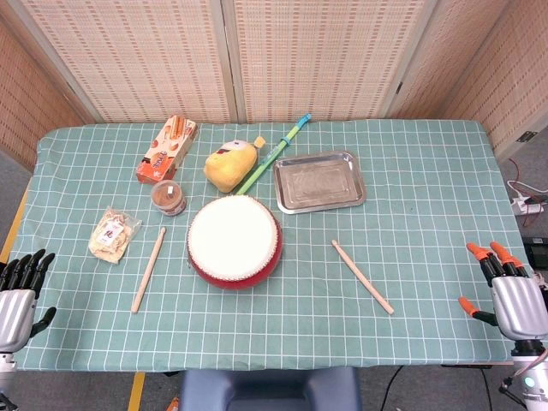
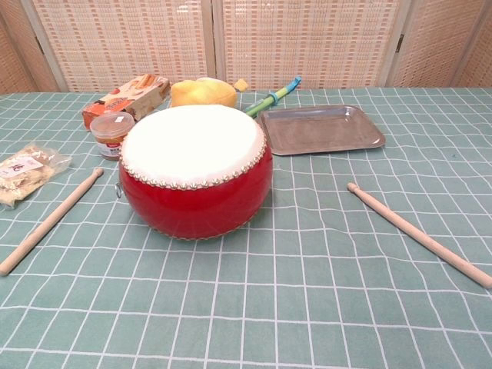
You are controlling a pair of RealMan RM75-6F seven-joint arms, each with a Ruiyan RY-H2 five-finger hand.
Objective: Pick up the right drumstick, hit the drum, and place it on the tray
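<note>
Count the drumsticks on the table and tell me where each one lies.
2. The left drumstick lies on the cloth left of the red drum; the right drumstick lies right of it, in front of the metal tray. None looks hidden.

Two wooden drumsticks lie on the table, one (image 1: pixel 148 269) left of the drum and one (image 1: pixel 362 276) right of it. One red drum (image 1: pixel 234 241) with a white skin. One metal tray (image 1: pixel 318 181). One orange snack box (image 1: pixel 167 149), one small jar (image 1: pixel 169 198), one clear bag of snacks (image 1: pixel 114 234), one yellow plush toy (image 1: pixel 231 164), one green and blue stick (image 1: pixel 274 154). Two robot hands, the left hand (image 1: pixel 17 295) and the right hand (image 1: pixel 514 295)
</note>
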